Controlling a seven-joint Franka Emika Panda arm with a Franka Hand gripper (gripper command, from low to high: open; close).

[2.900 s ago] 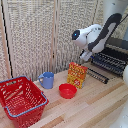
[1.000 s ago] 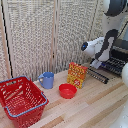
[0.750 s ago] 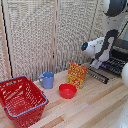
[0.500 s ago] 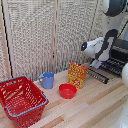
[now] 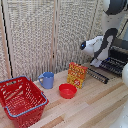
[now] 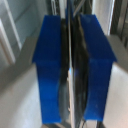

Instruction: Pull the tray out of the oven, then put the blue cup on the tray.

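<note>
Clamping its blue pads together on the front bar of the tray point(image 5: 114, 65), the pincer point(image 6: 71, 70) is gripping stiff, thin, slippery wire (likely light) at the oven point(image 5: 119, 52) mouth.

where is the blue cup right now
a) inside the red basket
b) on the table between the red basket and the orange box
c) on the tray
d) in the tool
b: the blue cup stands on the wooden table, with the red basket on one side and the orange box on the other.
</note>
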